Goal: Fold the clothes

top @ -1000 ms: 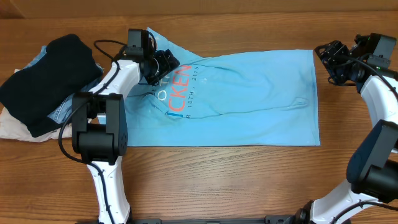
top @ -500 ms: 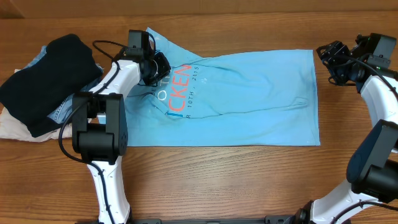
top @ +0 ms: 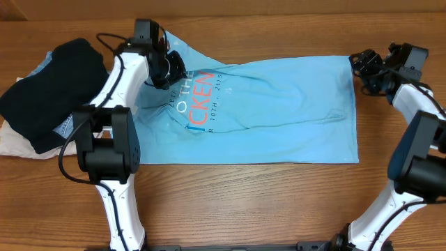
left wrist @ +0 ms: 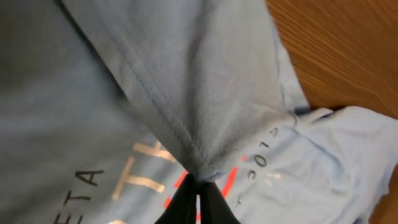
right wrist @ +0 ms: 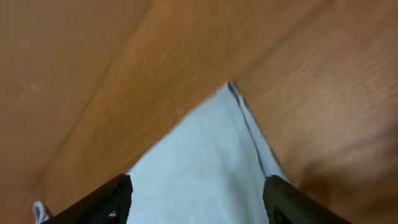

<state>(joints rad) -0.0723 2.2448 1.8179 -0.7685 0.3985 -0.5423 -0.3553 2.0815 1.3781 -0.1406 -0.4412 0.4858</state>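
Note:
The light sky-blue T-shirt (top: 279, 111) lies spread across the middle of the table, its white and orange lettering (top: 198, 97) towards the left. My left gripper (top: 171, 67) is shut on a pinched ridge of the shirt's fabric near its upper left; in the left wrist view the black fingertips (left wrist: 198, 182) meet under a bunched fold (left wrist: 205, 149). My right gripper (top: 363, 67) stands open at the shirt's far right corner. In the right wrist view that corner (right wrist: 214, 143) lies between its spread jaws (right wrist: 198, 182).
A pile of other clothes sits at the left edge: a black garment (top: 59, 80) on top, denim-blue cloth (top: 67, 125) and cream cloth (top: 21, 143) beneath. Bare wooden table (top: 279, 202) runs along the front of the shirt.
My left gripper has shut on the shirt fabric and drawn slightly up and left. The right gripper has shifted a little left, towards the shirt's corner, still open.

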